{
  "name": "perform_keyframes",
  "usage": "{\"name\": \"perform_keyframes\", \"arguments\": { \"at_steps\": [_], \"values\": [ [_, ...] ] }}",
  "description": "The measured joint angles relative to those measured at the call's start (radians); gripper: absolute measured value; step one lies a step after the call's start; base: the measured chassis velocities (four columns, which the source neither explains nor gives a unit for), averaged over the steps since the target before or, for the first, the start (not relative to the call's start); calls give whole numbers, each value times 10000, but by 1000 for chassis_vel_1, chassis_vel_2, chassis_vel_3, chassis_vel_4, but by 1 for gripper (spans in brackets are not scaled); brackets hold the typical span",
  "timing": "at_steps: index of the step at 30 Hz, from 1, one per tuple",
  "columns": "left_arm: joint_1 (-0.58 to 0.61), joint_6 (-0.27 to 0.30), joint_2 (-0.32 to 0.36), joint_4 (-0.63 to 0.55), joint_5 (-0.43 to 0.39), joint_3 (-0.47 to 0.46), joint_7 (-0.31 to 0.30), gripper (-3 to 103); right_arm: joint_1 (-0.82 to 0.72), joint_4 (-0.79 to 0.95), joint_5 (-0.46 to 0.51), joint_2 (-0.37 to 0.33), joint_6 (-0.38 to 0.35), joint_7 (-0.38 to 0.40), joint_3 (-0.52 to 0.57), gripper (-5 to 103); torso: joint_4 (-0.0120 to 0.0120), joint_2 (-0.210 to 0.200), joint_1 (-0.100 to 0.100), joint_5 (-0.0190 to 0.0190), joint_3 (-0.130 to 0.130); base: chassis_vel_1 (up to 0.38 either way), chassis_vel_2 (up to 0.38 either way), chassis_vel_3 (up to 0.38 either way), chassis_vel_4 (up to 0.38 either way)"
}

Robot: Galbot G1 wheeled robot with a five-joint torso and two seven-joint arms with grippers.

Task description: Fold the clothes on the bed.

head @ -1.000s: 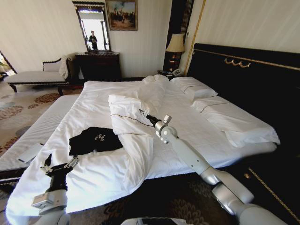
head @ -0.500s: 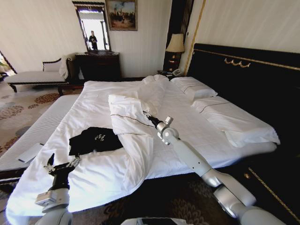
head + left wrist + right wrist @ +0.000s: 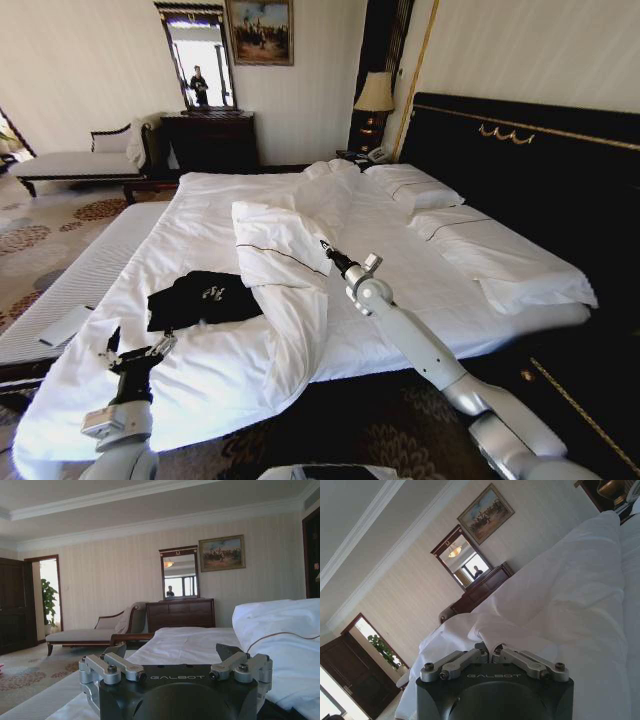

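You see a matt black cotton T-shirt crumpled on the bed's smooth white cloth duvet. The headboard is dark glossy wood. Both grippers, left and right, show brushed metal fingers.

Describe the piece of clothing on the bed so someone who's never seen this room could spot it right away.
Start at the bed, with its white bedding and dark headboard. On the robot's left, near the foot-end corner, lies the T-shirt, crumpled on the duvet just beyond the left gripper. It is the only black thing on the white covers, with small white lettering.
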Motion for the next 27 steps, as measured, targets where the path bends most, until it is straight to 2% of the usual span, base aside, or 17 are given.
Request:
{"name": "perform_keyframes", "arguments": {
  "at_steps": [4,10,13,15,20,27],
  "values": [
    [19,-15,-30,-138,-12,29,-11,100,-1073,1242,-183,-446,221,217,1041,0,1,0,0,-1,0,0,0,0,0],
    [23,-17,-30,-198,-36,59,-21,100,-2178,2228,-285,-713,345,221,1897,0,-1,0,0,-1,0,0,0,0,0],
    [24,-18,-41,-232,-38,112,-27,100,-3159,3025,-354,-854,386,221,2694,0,-2,0,0,0,0,0,0,0,0],
    [24,-19,-46,-247,-37,126,-27,100,-3315,3151,-367,-876,400,219,2854,0,0,0,0,-1,-1,0,0,0,0],
    [26,-23,-65,-349,-30,203,-29,100,-4465,3985,-546,-965,648,155,4199,0,-1,0,0,-1,0,0,0,0,0],
    [-19,-47,-62,-412,-68,231,-35,100,-5642,4898,-733,-846,920,91,5257,0,2,0,-1,-3,0,0,0,0,0]
  ]
}}
